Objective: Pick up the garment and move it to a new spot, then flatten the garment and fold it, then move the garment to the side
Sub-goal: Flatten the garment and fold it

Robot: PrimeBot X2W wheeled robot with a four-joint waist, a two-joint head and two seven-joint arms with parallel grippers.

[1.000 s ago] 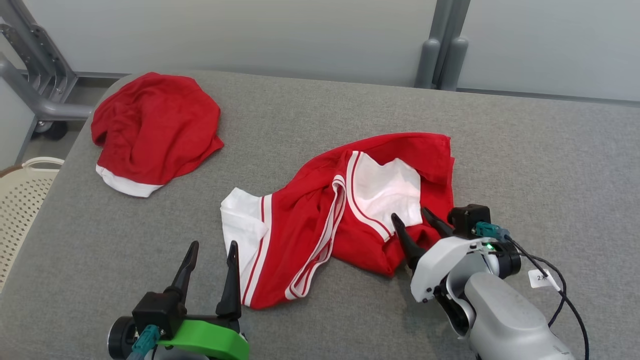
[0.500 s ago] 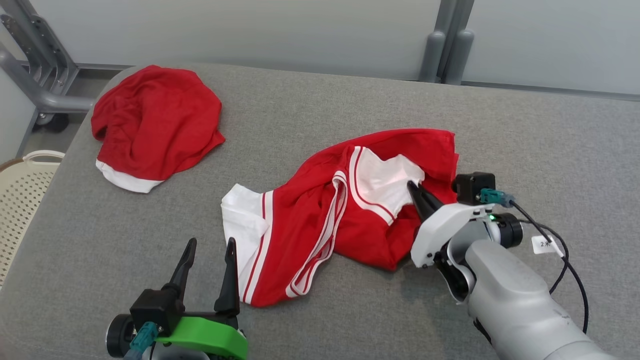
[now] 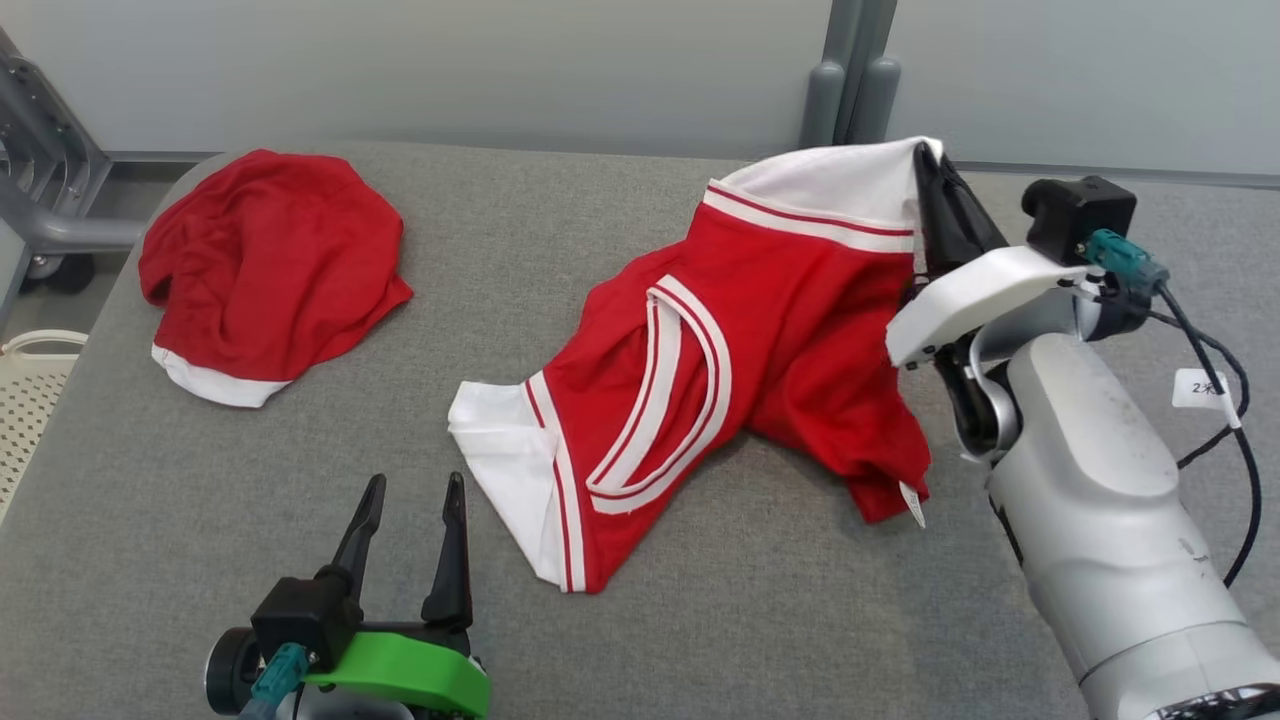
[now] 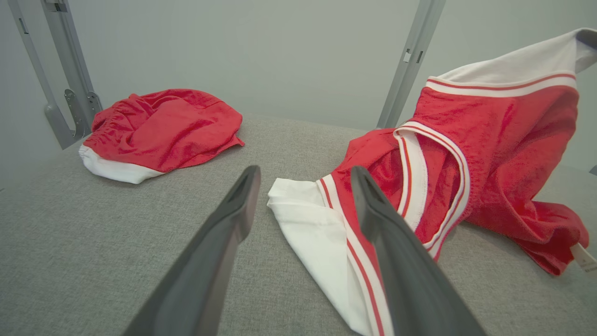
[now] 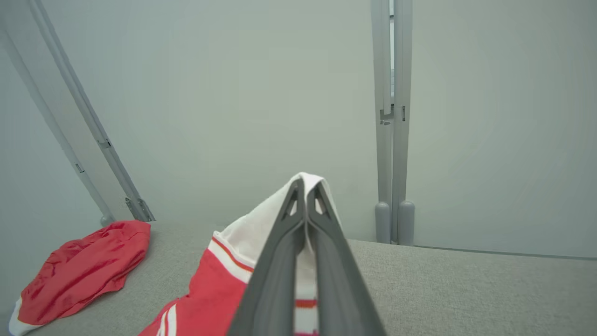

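A red garment [image 3: 740,340] with white sleeves and striped trim hangs partly lifted over the grey table [image 3: 300,470]. My right gripper [image 3: 930,175] is shut on its white edge, raised at the upper right; the pinched white cloth [image 5: 261,224] wraps my closed fingers [image 5: 289,224] in the right wrist view. The garment's lower white sleeve [image 3: 510,440] still lies on the table. My left gripper [image 3: 410,510] stands open near the front edge, just left of that sleeve [image 4: 308,219], holding nothing.
A second red garment [image 3: 265,260] with a white hem lies bunched at the far left of the table. A cream perforated basket [image 3: 25,400] stands beside the table's left edge. A grey post [image 3: 850,90] rises behind the table.
My right gripper closed on the garment's white edge and lifted it up and to the right, stretching the cloth off the table. The head camera shifted slightly. The left gripper stayed put.
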